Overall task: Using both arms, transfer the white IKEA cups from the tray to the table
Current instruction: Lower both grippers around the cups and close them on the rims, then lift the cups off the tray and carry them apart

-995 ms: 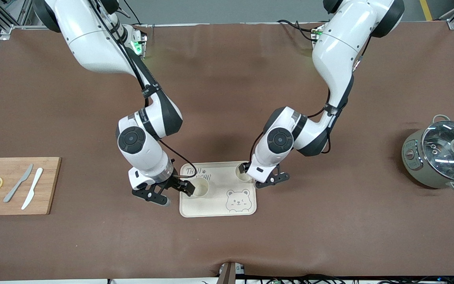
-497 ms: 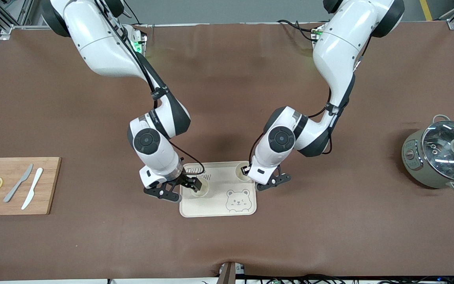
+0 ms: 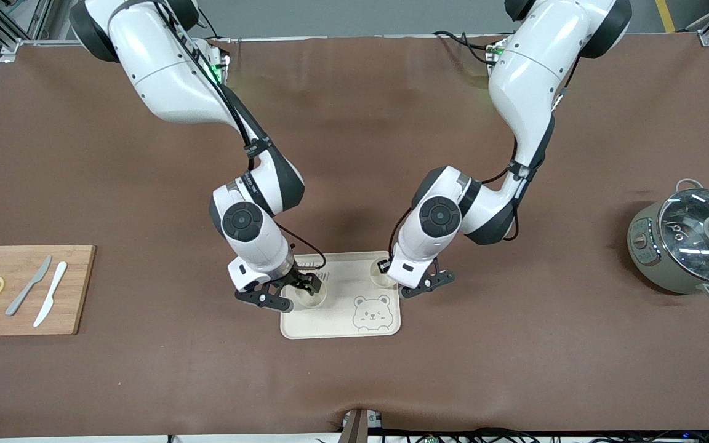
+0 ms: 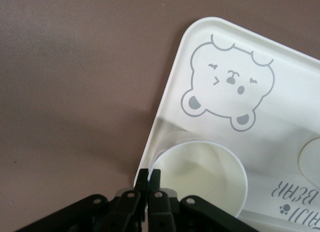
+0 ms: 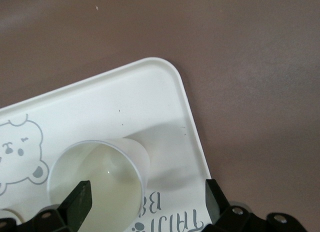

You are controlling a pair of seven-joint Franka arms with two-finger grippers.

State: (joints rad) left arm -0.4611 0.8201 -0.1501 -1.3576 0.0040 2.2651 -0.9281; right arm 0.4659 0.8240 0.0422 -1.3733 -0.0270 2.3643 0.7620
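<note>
Two white cups stand on the cream bear-print tray [image 3: 339, 326]. One cup [image 3: 312, 296] is at the tray's end toward the right arm. My right gripper [image 3: 296, 292] is open around its wall; in the right wrist view the gripper [image 5: 147, 199] straddles the cup [image 5: 95, 177] on the tray [image 5: 125, 102]. The other cup [image 3: 379, 277] is at the tray's corner toward the left arm. My left gripper [image 3: 393, 278] is shut on its rim. The left wrist view shows that gripper [image 4: 150, 174] pinching the cup [image 4: 205, 177] beside the tray's edge [image 4: 170, 92].
A grey-green pot with a glass lid [image 3: 690, 240] stands toward the left arm's end of the table. A wooden board [image 3: 22, 289] with two knives and two lemon slices lies toward the right arm's end. Brown table surrounds the tray.
The right arm's wrist has swung toward the tray and now hangs over its end; the cup there has stayed in place. The left arm and its cup have hardly moved.
</note>
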